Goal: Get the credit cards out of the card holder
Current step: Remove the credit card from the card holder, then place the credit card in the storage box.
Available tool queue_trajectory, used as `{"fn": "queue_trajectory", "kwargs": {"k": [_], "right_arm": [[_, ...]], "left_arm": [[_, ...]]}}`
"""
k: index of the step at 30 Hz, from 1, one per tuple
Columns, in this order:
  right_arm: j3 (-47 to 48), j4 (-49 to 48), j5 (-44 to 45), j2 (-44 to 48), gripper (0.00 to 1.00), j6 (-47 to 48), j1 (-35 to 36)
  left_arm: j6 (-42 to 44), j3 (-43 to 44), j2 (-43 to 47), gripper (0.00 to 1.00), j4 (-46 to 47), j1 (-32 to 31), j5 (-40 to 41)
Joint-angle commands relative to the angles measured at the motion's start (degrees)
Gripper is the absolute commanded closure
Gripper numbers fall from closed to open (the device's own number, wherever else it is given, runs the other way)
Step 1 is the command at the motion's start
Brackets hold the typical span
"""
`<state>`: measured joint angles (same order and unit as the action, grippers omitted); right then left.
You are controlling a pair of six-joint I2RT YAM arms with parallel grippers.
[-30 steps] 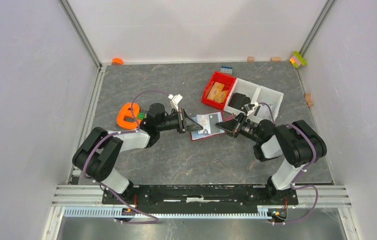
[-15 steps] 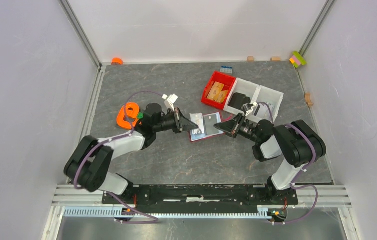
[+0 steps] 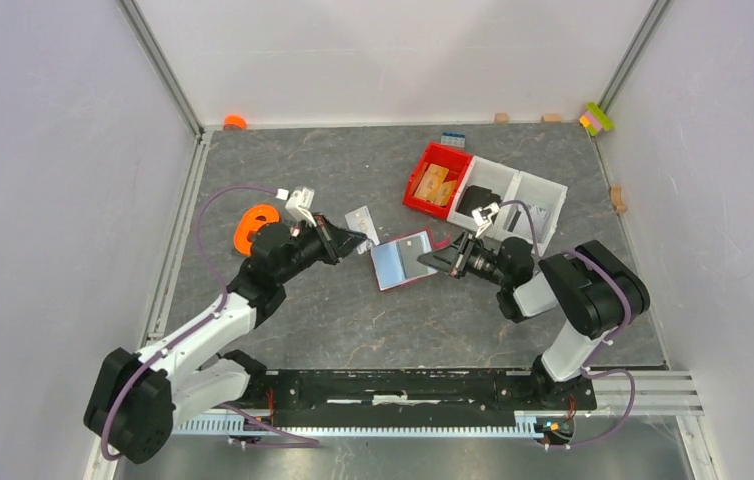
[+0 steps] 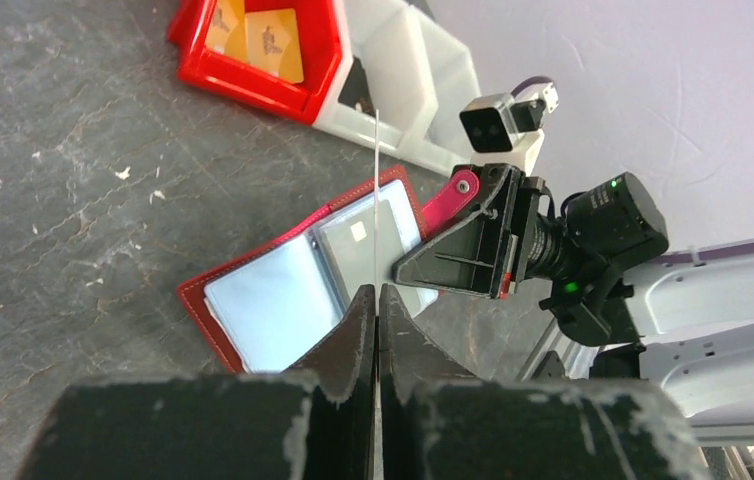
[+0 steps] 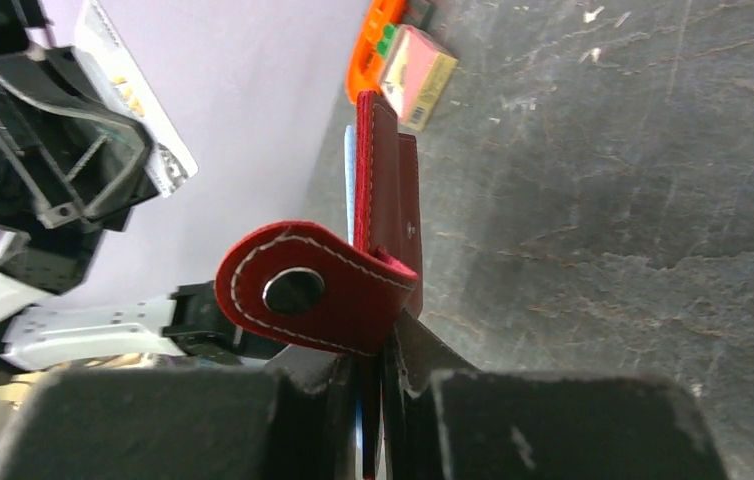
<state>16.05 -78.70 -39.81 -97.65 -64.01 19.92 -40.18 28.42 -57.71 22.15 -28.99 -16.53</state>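
The dark red card holder (image 3: 400, 260) is held open above mid-table, with one light blue pocket empty and a grey card (image 4: 363, 235) in the other. My right gripper (image 3: 436, 258) is shut on the holder's right edge. In the right wrist view the holder (image 5: 383, 190) stands edge-on in the jaws (image 5: 383, 345), its snap strap (image 5: 303, 290) folded over them. My left gripper (image 3: 353, 240) is just left of the holder, apart from it, and is shut on a pale credit card (image 3: 361, 217). That card shows edge-on in the left wrist view (image 4: 376, 200) and flat in the right wrist view (image 5: 138, 110).
A bright red bin (image 3: 438, 180) with tan wooden pieces and white bins (image 3: 523, 195) stand behind the right gripper. An orange object (image 3: 253, 225) lies left of the left gripper. A blue brick (image 3: 452, 139) sits near the back wall.
My left gripper has drawn back to the left and away from the holder, taking the pale card with it. The right gripper stays shut on the holder, which has shifted slightly.
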Motion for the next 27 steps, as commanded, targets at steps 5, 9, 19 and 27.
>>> {"fn": "queue_trajectory", "kwargs": {"k": [5, 9, 19, 27], "right_arm": [[7.59, 22.33, 6.34, 2.18, 0.77, 16.98, 3.75], [9.06, 30.11, 9.48, 3.83, 0.59, 20.00, 3.88], [10.65, 54.82, 30.84, 22.72, 0.12, 31.22, 3.80], [10.31, 58.74, 32.44, 34.45, 0.02, 34.89, 4.00]], "left_arm": [[2.03, -0.25, -1.72, 0.98, 0.17, 0.07, -0.16], [1.95, -0.40, -1.13, 0.98, 0.25, 0.04, -0.01], [0.83, -0.13, -2.79, 0.97, 1.59, 0.08, -2.04], [-0.83, -0.79, -3.93, 0.97, 6.12, -0.05, -6.19]]}}
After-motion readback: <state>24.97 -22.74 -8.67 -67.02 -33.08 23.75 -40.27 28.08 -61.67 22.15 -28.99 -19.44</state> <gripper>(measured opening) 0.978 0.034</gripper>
